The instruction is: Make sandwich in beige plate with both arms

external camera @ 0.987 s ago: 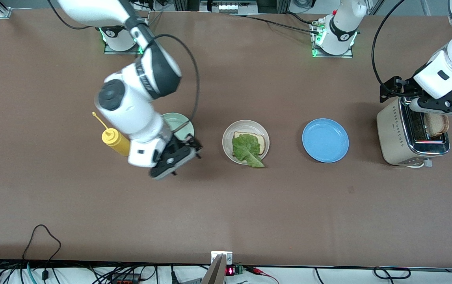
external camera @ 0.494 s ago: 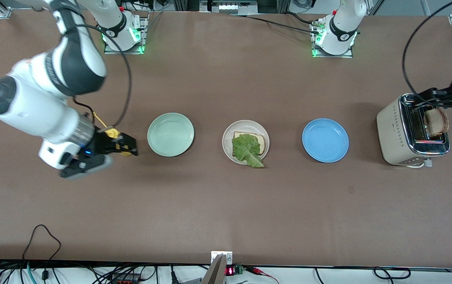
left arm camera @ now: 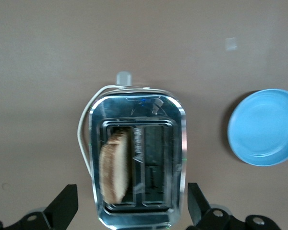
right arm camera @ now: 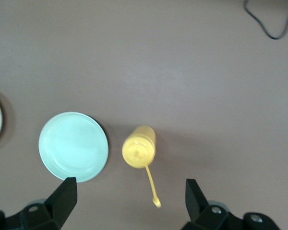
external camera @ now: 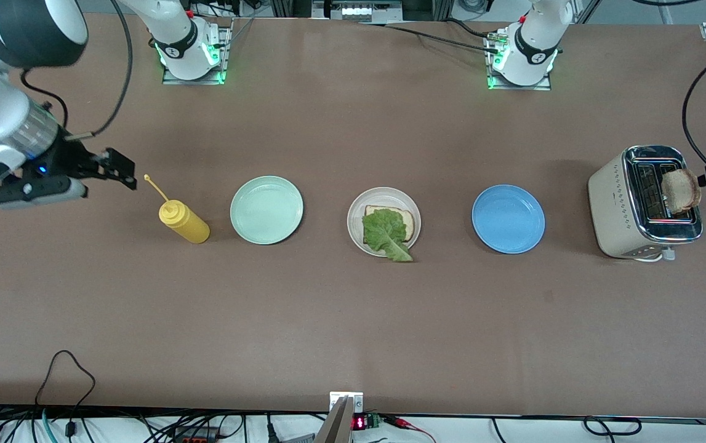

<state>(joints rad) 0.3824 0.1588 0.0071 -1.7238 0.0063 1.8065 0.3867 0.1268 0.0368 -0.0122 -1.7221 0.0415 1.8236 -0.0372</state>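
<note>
A: While the second slice stands in the toaster by the table's edge at the left arm's end, the beige plate at the table's middle carries only one bread slice with the lettuce leaf on it, the leaf's tip hanging over the rim toward the front edge. So the sandwich is judged half built.

B: And the grippers?

A: The left gripper hangs over the toaster, fingers spread wide and holding nothing; in the front view only a bit of it shows at the picture's edge. The right gripper is up over the table near the right arm's end, just beside the yellow squeeze bottle, also wide open and empty. The mint plate and the blue plate sit to either side of the beige one, both bare.

B: What does the step in hand call for?

A: Probably lifting out the toast. The left wrist view shows it leaning in the slot next to the toaster's outer wall, so the fingers should come straight down, straddle the slice across its thin faces and pinch the crust well below the top edge. A skewed approach risks catching the chrome rim or crumbling the bread. It should be lifted vertically until clear, then set square on the lettuce.

B: Any writing to read?

A: None legible on the toaster, bottle or plates.
</note>
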